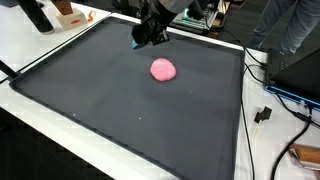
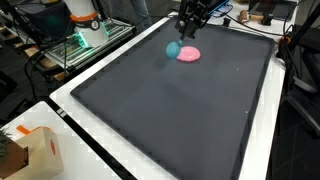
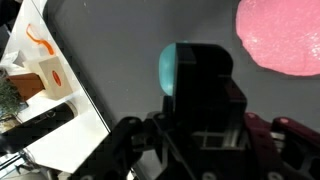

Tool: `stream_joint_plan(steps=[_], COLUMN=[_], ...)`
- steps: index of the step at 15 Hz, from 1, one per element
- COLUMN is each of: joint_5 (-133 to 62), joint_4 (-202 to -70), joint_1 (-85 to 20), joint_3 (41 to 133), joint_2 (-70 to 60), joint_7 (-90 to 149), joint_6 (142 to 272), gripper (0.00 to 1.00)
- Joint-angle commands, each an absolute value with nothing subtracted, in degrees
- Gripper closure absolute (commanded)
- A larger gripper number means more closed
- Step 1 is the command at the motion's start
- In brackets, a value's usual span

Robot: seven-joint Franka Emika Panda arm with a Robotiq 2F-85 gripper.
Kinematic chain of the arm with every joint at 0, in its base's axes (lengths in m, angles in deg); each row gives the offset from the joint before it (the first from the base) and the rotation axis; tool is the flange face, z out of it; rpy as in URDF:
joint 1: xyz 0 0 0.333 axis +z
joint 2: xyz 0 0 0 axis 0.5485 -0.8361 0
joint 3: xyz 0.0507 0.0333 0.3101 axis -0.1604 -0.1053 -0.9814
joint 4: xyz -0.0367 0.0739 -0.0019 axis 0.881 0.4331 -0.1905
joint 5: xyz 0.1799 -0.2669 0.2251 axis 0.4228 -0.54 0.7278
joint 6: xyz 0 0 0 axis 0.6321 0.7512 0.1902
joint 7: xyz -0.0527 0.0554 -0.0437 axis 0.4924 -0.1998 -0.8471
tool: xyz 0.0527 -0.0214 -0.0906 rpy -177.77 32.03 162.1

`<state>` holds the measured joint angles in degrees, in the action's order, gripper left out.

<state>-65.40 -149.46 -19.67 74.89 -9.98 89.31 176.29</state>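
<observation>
The end effector [image 2: 181, 37] hangs over the far part of the black mat [image 2: 180, 120] that covers the counter, near the mat's far edge. A small teal object [image 2: 172, 48] sits right at its tip. In the wrist view this teal object [image 3: 168, 68] lies against the side of one dark finger, which hides about half of it. The opposite finger cannot be made out. Still, the end effector is clamped on the object, though I cannot tell how wide it stands. The pictures do not settle how far the object is raised off the mat.

A pink lump [image 1: 163, 69] lies flat on the mat just beside the teal object, a little nearer the mat's middle. Nothing touches it.

As a judgement, the work is at the carrying stage. The approach to the teal object looks done, since the tip is at the object rather than apart from it. The object is held. Neither object looks to have reached a final place, so carrying is under way and any setting down is left to do.
</observation>
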Motion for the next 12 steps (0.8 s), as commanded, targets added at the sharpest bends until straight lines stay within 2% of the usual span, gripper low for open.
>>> stream_joint_plan(steps=[1,12], joint_5=[-59.6,-44.0], joint_4=[-153.9,-160.8], joint_1=[-21.0,-24.9], joint_3=[75.5,77.1], joint_2=[-4.3,6.9], joint_7=[83.2,66.5], joint_6=[179.4,184.7], gripper=[0.75,0.75])
